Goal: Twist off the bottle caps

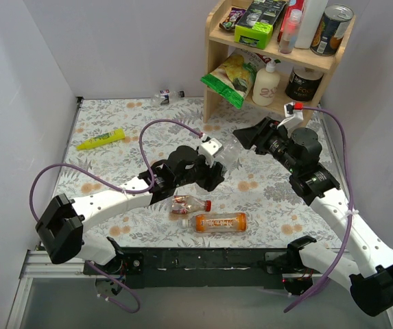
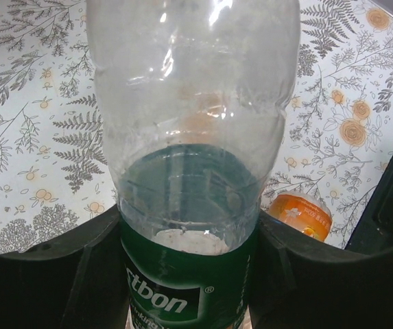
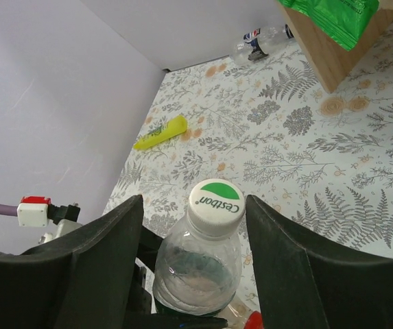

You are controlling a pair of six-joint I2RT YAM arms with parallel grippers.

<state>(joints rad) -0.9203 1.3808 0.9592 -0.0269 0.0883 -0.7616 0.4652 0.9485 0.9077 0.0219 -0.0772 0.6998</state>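
My left gripper (image 1: pixel 213 170) is shut on the green-labelled bottle (image 2: pixel 189 171), its black fingers (image 2: pixel 79 274) pressing the label from both sides. The bottle (image 1: pixel 228 156) is lifted and leans toward my right gripper (image 1: pixel 249 139). Its whitish cap (image 3: pixel 215 202) with a green mark is still on the neck. The right gripper (image 3: pixel 195 203) stands open around that cap, with a gap on each side. The reddish-labelled bottle (image 1: pixel 186 204) with a red cap (image 1: pixel 208 204) and the orange bottle (image 1: pixel 220 221) lie on the table near the front. The dark-blue-labelled bottle (image 1: pixel 169 94) lies at the back wall.
A wooden shelf (image 1: pixel 271 62) with tins, snack bags and a white pump bottle stands at the back right, close behind the right arm. A yellow tube (image 1: pixel 100 139) lies on the left of the floral cloth (image 1: pixel 114 171). White walls close in the left and back.
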